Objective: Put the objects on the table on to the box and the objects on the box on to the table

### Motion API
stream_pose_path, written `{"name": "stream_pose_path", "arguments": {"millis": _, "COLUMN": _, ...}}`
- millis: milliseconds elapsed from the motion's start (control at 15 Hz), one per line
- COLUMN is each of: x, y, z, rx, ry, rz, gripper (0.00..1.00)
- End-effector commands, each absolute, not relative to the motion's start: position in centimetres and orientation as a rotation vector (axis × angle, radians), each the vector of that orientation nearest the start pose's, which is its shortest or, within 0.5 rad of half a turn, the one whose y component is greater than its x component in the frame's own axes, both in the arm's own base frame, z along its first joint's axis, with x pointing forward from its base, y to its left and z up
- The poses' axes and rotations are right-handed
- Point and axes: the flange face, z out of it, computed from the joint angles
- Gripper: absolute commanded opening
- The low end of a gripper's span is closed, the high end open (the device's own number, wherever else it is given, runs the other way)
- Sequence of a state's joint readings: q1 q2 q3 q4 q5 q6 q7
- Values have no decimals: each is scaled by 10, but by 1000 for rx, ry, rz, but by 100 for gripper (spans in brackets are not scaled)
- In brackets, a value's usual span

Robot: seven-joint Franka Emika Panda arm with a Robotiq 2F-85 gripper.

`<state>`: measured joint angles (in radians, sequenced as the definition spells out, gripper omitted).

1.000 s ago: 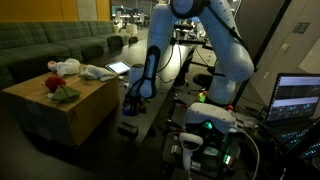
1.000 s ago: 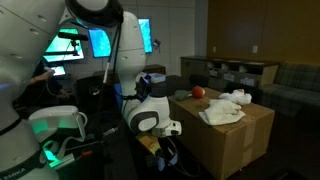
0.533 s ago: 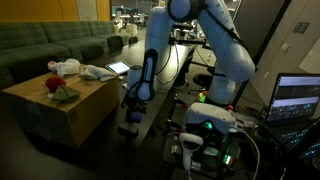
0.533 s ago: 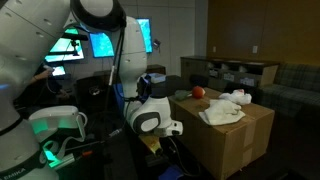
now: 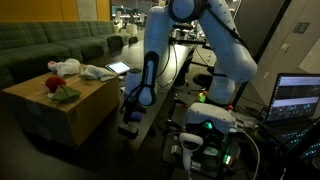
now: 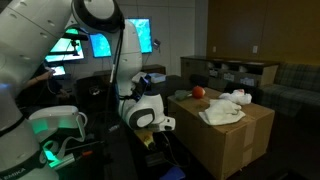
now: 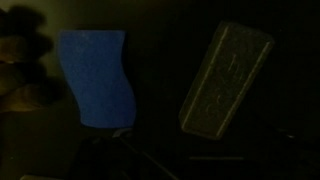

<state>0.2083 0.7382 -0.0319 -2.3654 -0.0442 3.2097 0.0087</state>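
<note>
The cardboard box (image 5: 60,108) stands at 9 o'clock of the arm (image 5: 152,55) in an exterior view. It carries white cloth pieces (image 5: 97,72) and, at their 7 o'clock, the red-and-green soft toy (image 5: 61,90). The gripper (image 5: 131,112) hangs low over the black bench (image 7: 160,50); it is fully spread. In the wrist view the blue piece (image 7: 97,78) lies at 9 o'clock of the black block (image 7: 225,80), apart.
</note>
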Motion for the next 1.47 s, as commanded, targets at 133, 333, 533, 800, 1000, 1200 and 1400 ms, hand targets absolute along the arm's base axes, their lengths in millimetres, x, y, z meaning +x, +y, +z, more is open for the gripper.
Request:
{"name": "stream_pose_path", "arguments": {"millis": 133, "x": 453, "y": 105, "z": 18, "rx": -3123, "ry": -288, "rz": -164, "gripper": 100}}
{"name": "stream_pose_path", "arguments": {"millis": 333, "x": 447, "y": 110, "z": 9, "rx": -3103, "ry": -252, "rz": -136, "gripper": 100}}
{"name": "stream_pose_path", "arguments": {"millis": 533, "x": 443, "y": 118, "z": 1, "rx": -3073, "ry": -245, "rz": -109, "gripper": 100}}
{"name": "stream_pose_path", "arguments": {"millis": 800, "x": 441, "y": 123, "z": -5, "rx": -3039, "ry": -243, "rz": -104, "gripper": 100}}
{"name": "stream_pose_path", "arguments": {"millis": 1000, "x": 441, "y": 119, "z": -13, "rx": -3025, "ry": -226, "rz": -100, "gripper": 100}}
{"name": "stream_pose_path", "arguments": {"millis": 1200, "x": 443, "y": 117, "z": -19, "rx": -3013, "ry": -213, "rz": -107, "gripper": 100}}
{"name": "stream_pose_path", "arguments": {"millis": 1400, "x": 442, "y": 116, "z": -22, "rx": -3007, "ry": -214, "rz": -114, "gripper": 100}}
